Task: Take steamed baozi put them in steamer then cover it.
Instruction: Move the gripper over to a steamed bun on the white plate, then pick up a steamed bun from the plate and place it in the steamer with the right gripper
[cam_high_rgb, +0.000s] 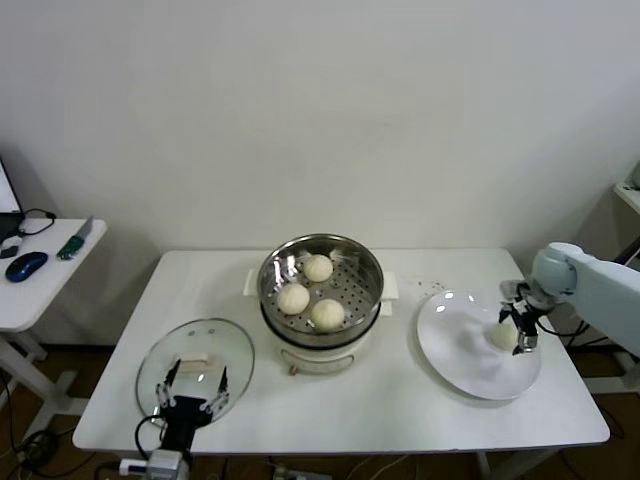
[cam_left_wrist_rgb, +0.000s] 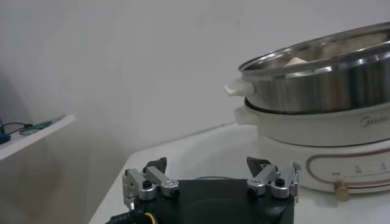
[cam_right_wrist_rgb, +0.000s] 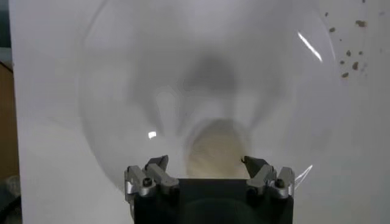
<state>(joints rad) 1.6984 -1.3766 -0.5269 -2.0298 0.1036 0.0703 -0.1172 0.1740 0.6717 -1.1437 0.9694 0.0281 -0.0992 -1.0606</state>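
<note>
The steamer (cam_high_rgb: 320, 262) stands mid-table on its cream-white pot base (cam_high_rgb: 318, 352) and holds three baozi (cam_high_rgb: 293, 298). The fourth baozi (cam_high_rgb: 502, 336) lies on a flat white plate (cam_high_rgb: 455, 335) at the right. My right gripper (cam_high_rgb: 520, 327) is down at that bun, open, with its fingers either side of it. In the right wrist view the bun (cam_right_wrist_rgb: 216, 149) sits between the spread fingertips (cam_right_wrist_rgb: 157, 164). The cover (cam_high_rgb: 196, 368) lies flat on the table at the front left. My left gripper (cam_high_rgb: 190, 402) is open and empty over the cover's near edge; the left wrist view shows the steamer (cam_left_wrist_rgb: 323, 79) ahead of it.
A small side table (cam_high_rgb: 40, 275) at the far left carries a blue mouse, cables and a green-handled tool. Brown crumbs (cam_right_wrist_rgb: 347, 55) lie on the table beyond the plate (cam_right_wrist_rgb: 152, 73). The table's right edge is close to the plate.
</note>
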